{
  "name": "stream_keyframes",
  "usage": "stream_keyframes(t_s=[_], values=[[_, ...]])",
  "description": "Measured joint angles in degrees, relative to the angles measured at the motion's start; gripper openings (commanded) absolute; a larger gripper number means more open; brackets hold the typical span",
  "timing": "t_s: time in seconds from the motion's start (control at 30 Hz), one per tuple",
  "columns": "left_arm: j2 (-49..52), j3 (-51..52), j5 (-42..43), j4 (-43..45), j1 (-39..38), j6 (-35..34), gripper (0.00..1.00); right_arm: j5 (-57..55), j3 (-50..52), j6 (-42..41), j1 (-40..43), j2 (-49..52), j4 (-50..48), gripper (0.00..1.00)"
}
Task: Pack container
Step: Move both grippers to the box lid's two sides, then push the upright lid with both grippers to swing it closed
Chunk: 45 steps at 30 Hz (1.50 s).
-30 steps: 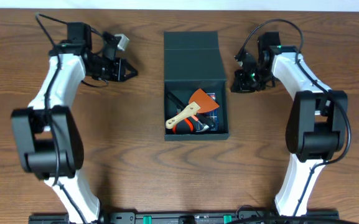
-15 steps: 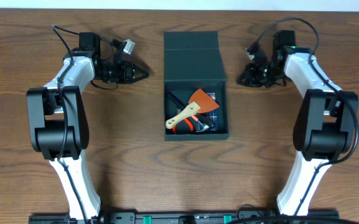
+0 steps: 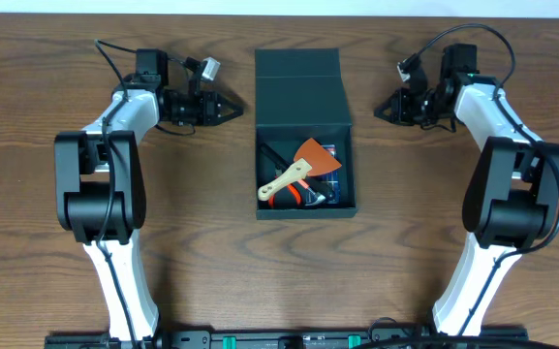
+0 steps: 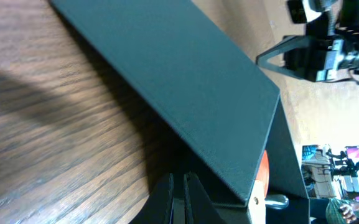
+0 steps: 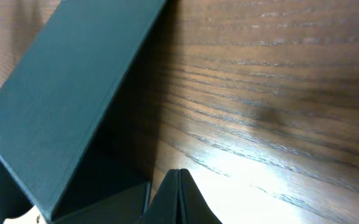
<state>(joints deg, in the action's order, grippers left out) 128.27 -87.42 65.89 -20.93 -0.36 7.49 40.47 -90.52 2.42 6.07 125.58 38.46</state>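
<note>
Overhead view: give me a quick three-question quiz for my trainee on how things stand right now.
1. True or false: the container has its lid closed.
2. Where is the orange scraper? A) inside the container B) beside the container C) in a gripper
3. What do the left gripper and right gripper hold?

Key: 1 false, the lid lies open. 2 A. 3 nothing; both are shut and empty, one on each side of the lid.
</note>
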Motion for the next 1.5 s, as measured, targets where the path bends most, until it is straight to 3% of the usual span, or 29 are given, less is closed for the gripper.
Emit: stream_keyframes(t_s=[0.3,0.8,1.5], values=[[1.77,0.00,0.13,0.63,-0.26,-2.67,0.06,1.55,0.00,-1.86,-1.01,4.48,-0.39,0.01],[6.29,0.00,-0.72,4.98,-1.60,-7.61,0.06,5.84,0.00,-4.87,-3.82,4.57,-8.07,0.01],[7.85,-0.02,-0.48,8.33,-3.65,-10.71,0.06,6.16,0.00,-6.56,-6.64,4.57,-9.18,0.01]])
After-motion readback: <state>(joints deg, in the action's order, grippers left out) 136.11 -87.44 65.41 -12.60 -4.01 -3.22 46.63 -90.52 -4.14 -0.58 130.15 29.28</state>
